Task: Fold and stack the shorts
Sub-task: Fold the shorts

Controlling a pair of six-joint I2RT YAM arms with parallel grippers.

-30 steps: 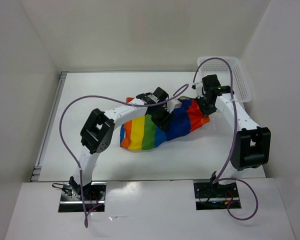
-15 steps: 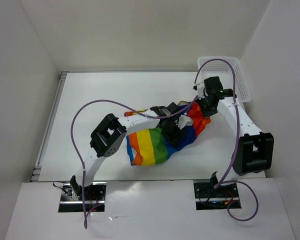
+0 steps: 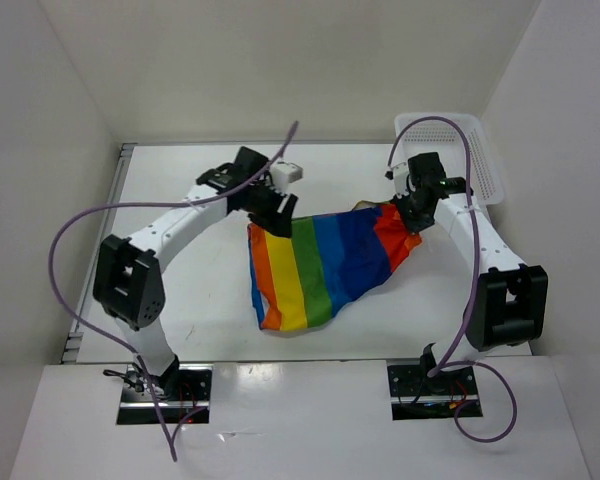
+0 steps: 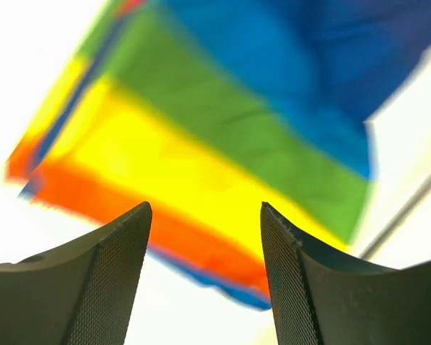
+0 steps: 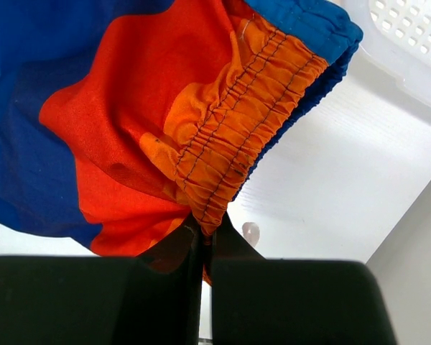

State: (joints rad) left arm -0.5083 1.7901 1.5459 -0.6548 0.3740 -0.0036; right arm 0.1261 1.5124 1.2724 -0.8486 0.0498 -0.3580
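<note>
Figure: the shorts point(image 3: 320, 265) lie partly spread at mid-worktop point(image 3: 180, 190); judge them light, limp and slippery. Your right claw point(image 5: 203, 237) is clenched on the gathered waistband point(image 5: 237, 122). Your left claw point(image 4: 205, 215) hovers released by their far left corner. Grip hems, not panels.

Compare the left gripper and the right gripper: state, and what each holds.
The left gripper is open with nothing between its fingers; the right gripper is shut on the shorts, pinching the gathered orange waistband. The left gripper sits by the shorts' far left corner, at the orange stripe; the right gripper is at their red right end, near the basket. Both are at the shorts' far edge.
</note>
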